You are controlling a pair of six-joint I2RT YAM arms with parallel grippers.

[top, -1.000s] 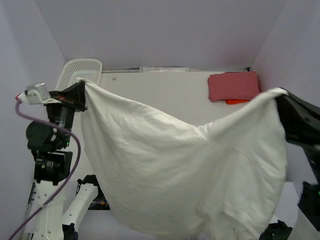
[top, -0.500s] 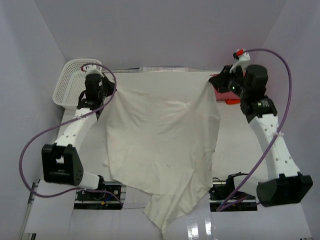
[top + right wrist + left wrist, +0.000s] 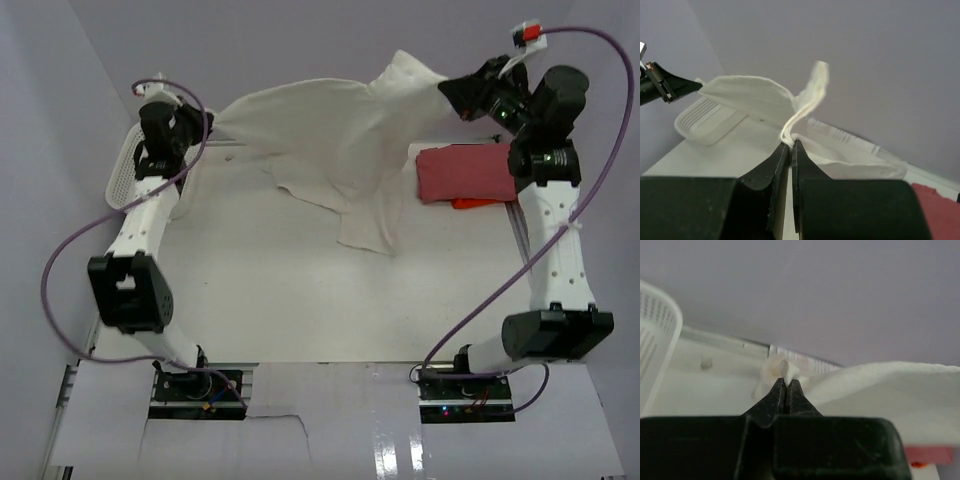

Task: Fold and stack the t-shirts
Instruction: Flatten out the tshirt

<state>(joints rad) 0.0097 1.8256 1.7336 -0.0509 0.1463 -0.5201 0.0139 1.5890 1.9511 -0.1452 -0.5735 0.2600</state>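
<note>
**Cream-White T-Shirt Being Held Up Over the Far Worktop**

The cream-white t-shirt [image 3: 330, 130] is being held stretched above the far side of the worktop [image 3: 300, 290]. One bunched edge is being clenched by the left jaws at far left, another by the right jaws at far right (its loose middle is hanging down). The red t-shirt [image 3: 465, 172] is being carried by the worktop at far right.

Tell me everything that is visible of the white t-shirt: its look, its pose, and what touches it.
The white t-shirt is plain cream-white soft cloth, creased and not folded. It is stretched between both arms over the far side of the table. The left gripper is shut on one bunched edge, the right gripper on another. Its middle sags, and a loose part hangs down and seems to reach the table, beside the red t-shirt.
</note>
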